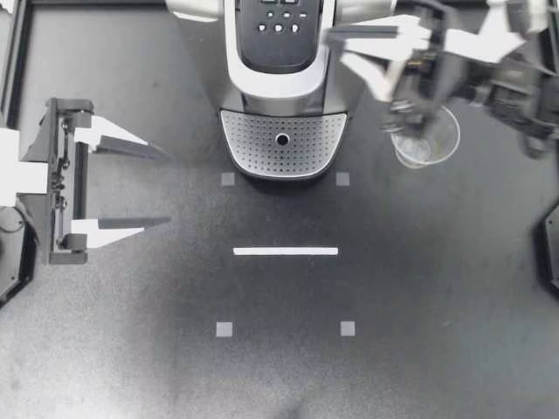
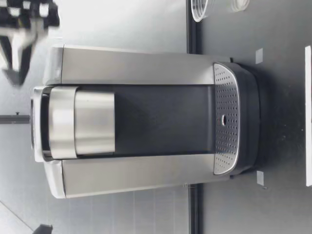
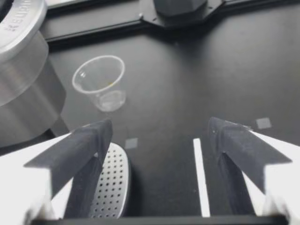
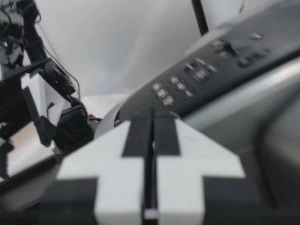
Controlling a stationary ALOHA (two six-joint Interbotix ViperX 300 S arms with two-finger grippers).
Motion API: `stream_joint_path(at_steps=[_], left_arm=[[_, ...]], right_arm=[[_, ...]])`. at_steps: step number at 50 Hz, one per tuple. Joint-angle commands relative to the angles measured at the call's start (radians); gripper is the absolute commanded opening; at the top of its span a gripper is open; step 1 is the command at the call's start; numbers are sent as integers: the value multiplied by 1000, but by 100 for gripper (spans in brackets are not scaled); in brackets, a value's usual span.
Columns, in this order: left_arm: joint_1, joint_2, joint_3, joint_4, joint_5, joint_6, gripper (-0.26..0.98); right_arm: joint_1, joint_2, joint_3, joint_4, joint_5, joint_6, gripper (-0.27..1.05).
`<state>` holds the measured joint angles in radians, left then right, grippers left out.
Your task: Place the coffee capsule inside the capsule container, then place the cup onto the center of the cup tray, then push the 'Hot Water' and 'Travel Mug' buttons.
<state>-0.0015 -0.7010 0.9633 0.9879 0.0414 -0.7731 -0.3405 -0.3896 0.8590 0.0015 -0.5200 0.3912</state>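
Wide-spread, my left end effector (image 1: 166,188) is hanging left of the coffee machine (image 1: 281,87); my right end effector (image 1: 336,45) — fingers pressed together, empty — is hovering near its buttons (image 1: 279,22). Right of the machine the cup (image 1: 425,138) is standing upright: light, thin, crushable — a gentle pinch at the rim seems best.

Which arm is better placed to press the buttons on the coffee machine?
Probably right: my right gripper, shut, is beside the button panel; my left gripper is open, far from it.
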Motion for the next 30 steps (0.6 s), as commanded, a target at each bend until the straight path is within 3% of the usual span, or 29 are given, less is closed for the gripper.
stream_joint_path(at_steps=[1,12,22,30], left_arm=[[3,-3,-11,-6,-34,-2,76],[34,-6,15,-52,-83,-2,76],[71,-8,41,-94,-118,-2,76],[72,-8,51,-107,-124,-2,76]], right_arm=[[-11,-78,60,55,32,28,8],[-61,-268,258,170,319,127,8],[-138,-391,370,173,508,212,8],[-204,-437,433,173,589,321,8]])
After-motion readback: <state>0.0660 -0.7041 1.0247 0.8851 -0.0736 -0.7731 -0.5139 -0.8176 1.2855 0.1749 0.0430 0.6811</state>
